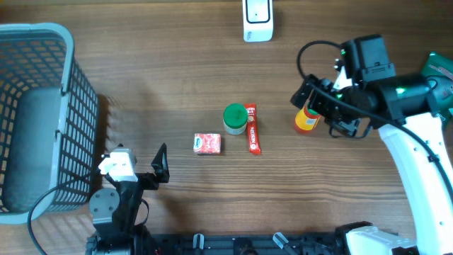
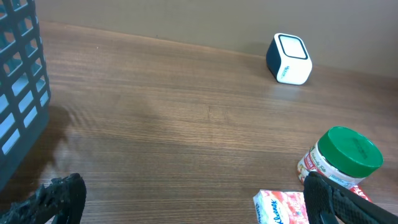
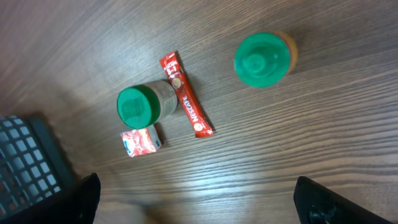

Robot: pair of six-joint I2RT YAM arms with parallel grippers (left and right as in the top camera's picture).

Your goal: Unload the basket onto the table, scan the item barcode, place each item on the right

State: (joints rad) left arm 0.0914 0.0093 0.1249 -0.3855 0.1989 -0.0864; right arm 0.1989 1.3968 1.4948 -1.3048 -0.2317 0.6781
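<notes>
The right pincer [image 3: 196, 198] is released: the jaws are spread wide with nothing between them, and you see the two dark fingertips in the lower corners of the wrist view. Above them, right of centre in that frame, stands the orange bottle [image 3: 264, 59], probably the item to scan. You see it cap-on, so its long axis runs upright off the tabletop [image 3: 323, 124], toward the lens. In the overhead view it sits right of centre, at the edge of this arm's black wrist.

Further left lie the Nescafé stick [image 3: 186, 93], the green-lidded jar [image 3: 137, 106] just beside it, and a small packet [image 3: 140, 142] below the jar.

The left pincer [image 2: 193, 202], likewise released and empty, sits at the lower left of the overhead frame, well apart from the bottle. Judge the right arm the nearer. The scanner [image 1: 257, 20] stands at top centre.
</notes>
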